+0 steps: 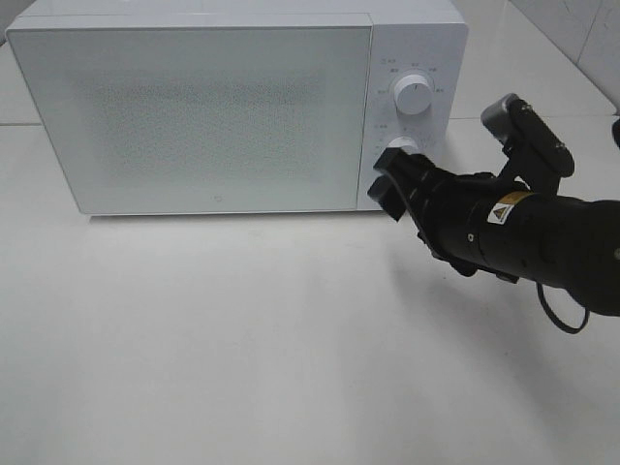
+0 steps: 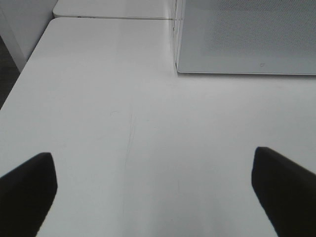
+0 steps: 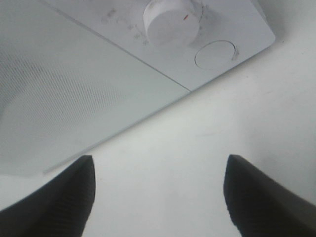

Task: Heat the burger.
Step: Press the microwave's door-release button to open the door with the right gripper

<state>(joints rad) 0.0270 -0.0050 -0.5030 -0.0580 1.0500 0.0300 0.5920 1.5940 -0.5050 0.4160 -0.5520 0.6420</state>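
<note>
Out in front of the microwave [image 1: 223, 107], over the white table [image 1: 242, 339], the left gripper [image 2: 153, 153] gapes wide on nothing; only its own wrist view shows it. The right gripper [image 1: 392, 184], fingers apart and empty, sits just before the microwave's lower knob [image 3: 172, 22]. The shut frosted door [image 1: 194, 107] hides the inside, so where the burger is cannot be told.

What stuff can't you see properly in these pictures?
- Burger: no view shows it; the shut microwave door hides the inside.
- Lower knob: high view, partly behind the right gripper.
- Dial markings: too small to read.
- Left gripper: outside high view; wrist view shows only fingertips.
</note>
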